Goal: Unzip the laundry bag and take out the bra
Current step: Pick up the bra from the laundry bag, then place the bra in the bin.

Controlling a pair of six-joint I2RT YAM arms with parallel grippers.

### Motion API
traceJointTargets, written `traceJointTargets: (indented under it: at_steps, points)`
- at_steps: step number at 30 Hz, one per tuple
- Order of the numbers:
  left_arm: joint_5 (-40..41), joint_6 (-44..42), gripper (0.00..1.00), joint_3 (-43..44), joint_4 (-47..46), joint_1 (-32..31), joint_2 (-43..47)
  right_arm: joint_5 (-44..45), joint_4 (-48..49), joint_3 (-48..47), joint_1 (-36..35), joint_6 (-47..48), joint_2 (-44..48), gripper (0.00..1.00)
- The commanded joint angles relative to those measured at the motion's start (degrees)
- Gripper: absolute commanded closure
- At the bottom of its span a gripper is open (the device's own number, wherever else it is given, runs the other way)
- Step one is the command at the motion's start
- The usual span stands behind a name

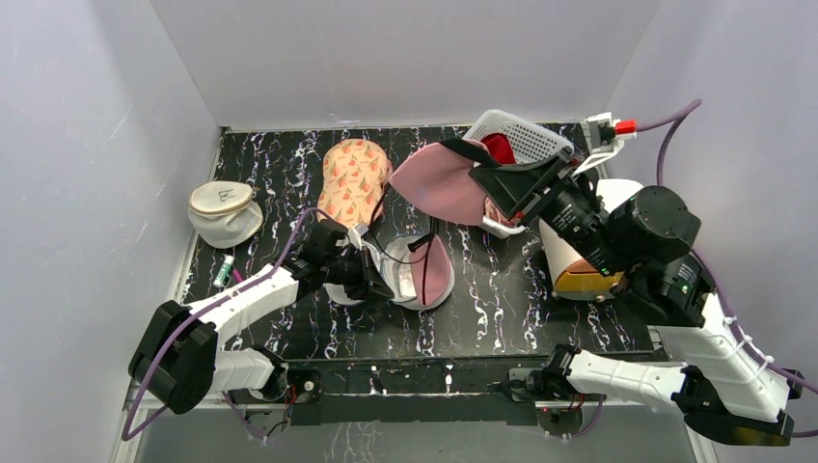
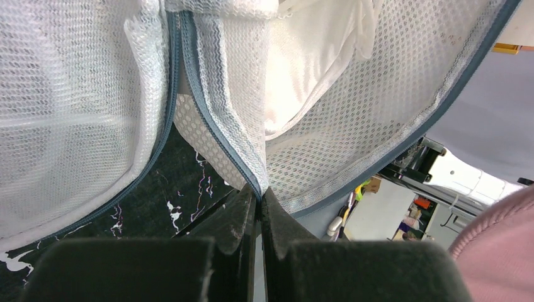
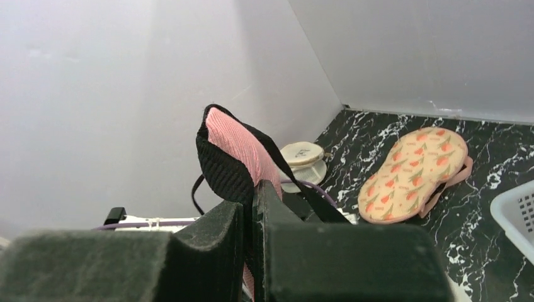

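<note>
Both tools are closed on cloth. The left tool (image 2: 259, 196) has its two dark padded fingers pressed together on the grey zip tape of the laundry bag (image 2: 82, 88), where the two unzipped edges meet. The bag is of fine white mesh, with a thicker honeycomb mesh on the opened flap. It lies near the middle of the tabletop (image 1: 502, 318), which is black with white veins like marble. In the opening shows a smooth whitish folded cloth. It is inside the bag, between the mesh walls. The right tool (image 3: 250, 200) is raised above the tabletop and clamped on the pink bra (image 1: 439, 183), a ribbed cloth with a black ribbed border. One rounded pink part is lifted at the tool, another lies against the right side of the bag, and thin black straps run near them. Behind the bag lies a flat oval pad (image 1: 353, 178) with a flower print. A second mesh pouch (image 1: 224, 212) with a cream top sits near the left edge, well apart. A white perforated basket (image 1: 529, 135) in the far right corner holds a red cloth (image 1: 499, 147), just beside the raised garment. Bare tabletop lies to the right of the bag and up to the near edge. Grey walls close the other three sides.
</note>
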State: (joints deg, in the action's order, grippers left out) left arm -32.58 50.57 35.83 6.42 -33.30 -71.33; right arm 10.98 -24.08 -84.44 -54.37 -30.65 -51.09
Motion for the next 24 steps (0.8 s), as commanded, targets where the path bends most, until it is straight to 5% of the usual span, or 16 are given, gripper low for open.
traceJointTargets:
  at_steps: [1, 12, 24]
  points:
    - [-0.8, -0.2, 1.0, 1.6, 1.3, -0.3, 1.7, -0.9, 4.9, -7.0, -0.2, 3.9, -2.4, 1.0]
    - [-0.4, 0.0, 1.0, 1.2, 2.1, -0.5, 3.4, 12.5, -1.6, -20.8, -0.2, 18.6, -11.3, 1.0]
    - [0.1, -0.3, 1.0, 1.3, 4.0, -0.6, 4.7, 33.2, 2.9, -16.4, 2.1, 32.2, -20.9, 1.0]
